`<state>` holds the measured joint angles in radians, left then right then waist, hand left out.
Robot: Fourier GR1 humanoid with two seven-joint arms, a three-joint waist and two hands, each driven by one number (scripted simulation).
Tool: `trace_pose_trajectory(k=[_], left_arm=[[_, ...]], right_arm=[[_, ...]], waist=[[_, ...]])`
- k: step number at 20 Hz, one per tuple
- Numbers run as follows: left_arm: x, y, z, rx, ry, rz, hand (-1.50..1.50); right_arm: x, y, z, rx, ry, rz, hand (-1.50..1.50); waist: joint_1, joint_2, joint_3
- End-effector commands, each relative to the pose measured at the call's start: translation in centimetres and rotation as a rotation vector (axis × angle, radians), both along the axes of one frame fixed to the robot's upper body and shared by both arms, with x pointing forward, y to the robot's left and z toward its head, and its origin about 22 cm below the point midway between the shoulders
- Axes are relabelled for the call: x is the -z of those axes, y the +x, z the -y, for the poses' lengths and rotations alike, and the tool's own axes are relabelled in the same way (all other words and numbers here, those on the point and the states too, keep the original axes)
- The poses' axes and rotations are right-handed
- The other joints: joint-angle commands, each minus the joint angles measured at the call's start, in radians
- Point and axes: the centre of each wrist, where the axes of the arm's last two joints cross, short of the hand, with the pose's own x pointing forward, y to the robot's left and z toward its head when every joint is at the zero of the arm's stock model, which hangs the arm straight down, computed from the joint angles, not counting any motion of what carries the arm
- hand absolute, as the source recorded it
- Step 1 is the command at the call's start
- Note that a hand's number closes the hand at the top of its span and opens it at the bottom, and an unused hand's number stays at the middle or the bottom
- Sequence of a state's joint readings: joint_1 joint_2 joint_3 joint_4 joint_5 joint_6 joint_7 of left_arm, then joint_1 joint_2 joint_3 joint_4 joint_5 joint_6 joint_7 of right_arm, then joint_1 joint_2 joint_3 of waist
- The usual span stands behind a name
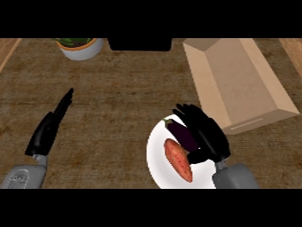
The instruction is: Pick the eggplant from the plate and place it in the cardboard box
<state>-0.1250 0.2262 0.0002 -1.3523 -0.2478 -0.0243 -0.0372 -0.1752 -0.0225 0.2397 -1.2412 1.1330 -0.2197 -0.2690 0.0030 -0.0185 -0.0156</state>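
Wood-grain desk (120, 102) runs under both my arms, with a white pot of greens (79, 48) and a dark block (140, 43) at its far edge. Near me on the right is the plate (156, 159), holding two things side by side: the eggplant (183, 135), dark purple with its stem end pointing away from me, and an orange vegetable (178, 160) just to its left, the two touching or nearly so. My right hand (209, 133) lies over the plate along the eggplant's right flank, released, fingers (187, 111) straight and reaching past the stem, thumb low by the fat end; it has not closed on anything. My left hand (46, 131) rests open at the left, fingers up, well apart from all this. I judge the eggplant light and fairly stiff, but its skin looks glossy and likely slippery, so I would wrap round the thick middle of the body and not the narrow stem, keeping clear of the orange neighbour. Just beyond the plate, up and to the right, is the box (261, 119), long, open at the top, and showing only bare cardboard inside; its near wall is what I would have to lift over.
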Motion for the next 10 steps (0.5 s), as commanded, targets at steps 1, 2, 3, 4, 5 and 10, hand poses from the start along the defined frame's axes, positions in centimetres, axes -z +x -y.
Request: trace_pose_trajectory(k=[1,2,3,4,5,10], left_arm=[[-0.6,1.6,-0.8,0.007,-0.010,0.011,0.00],[0.1,0.0,-1.5,0.003,0.000,0.010,0.00],[0.5,-0.2,-0.7,0.012,0.003,0.002,0.00],[0.2,-0.4,0.3,0.005,0.023,0.008,0.00],[-1.2,0.4,-0.5,0.005,0.007,-0.005,0.00],[-0.2,0.4,1.3,-0.006,-0.009,0.019,0.00]], right_arm=[[2.8,0.0,-1.1,-0.002,-0.030,0.001,1.50],[2.3,-1.1,-1.3,0.014,-0.095,0.096,1.50],[3.8,-0.7,-1.0,-0.011,-0.072,0.123,1.50],[2.8,-1.2,-0.1,0.002,-0.058,0.149,1.50],[2.1,0.9,-1.6,0.004,-0.083,0.178,1.50],[1.9,0.0,-1.7,0.022,-0.024,0.269,1.50]], waist=[[0.001,0.021,0.016],[0.000,0.019,0.016],[0.008,0.021,0.016],[0.000,0.018,0.016],[0.007,0.020,0.016],[-0.001,0.019,0.016]])
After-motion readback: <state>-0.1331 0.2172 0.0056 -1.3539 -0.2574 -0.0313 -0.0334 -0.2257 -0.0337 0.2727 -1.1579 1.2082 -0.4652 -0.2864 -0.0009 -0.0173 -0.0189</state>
